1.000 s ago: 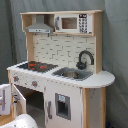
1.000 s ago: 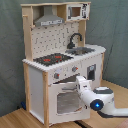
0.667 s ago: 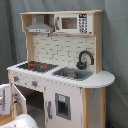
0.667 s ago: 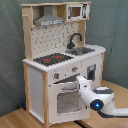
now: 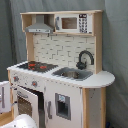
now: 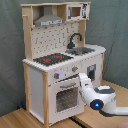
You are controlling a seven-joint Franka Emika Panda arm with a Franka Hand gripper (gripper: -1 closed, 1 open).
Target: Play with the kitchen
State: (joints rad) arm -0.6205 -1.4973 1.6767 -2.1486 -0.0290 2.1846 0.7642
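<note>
Toy kitchen (image 5: 60,75) (image 6: 62,60) stands against a grey curtain (image 5: 116,50) in both exterior views. Oven door (image 5: 27,102) ajar in the first exterior view. In the second exterior view the white arm (image 6: 102,97) reaches in from the right, head at the oven front; finger state cannot be told.

Background in both exterior views consists of a dark grey-green curtain (image 5: 116,45) hanging in vertical folds, covering the full width behind the scene. No wall surface, window or light fixture is visible. In the second exterior view, a light wooden bench (image 6: 17,120) with visible grain forms the supporting surface. Lighting is even and diffuse, with no hard shadows on the curtain.
</note>
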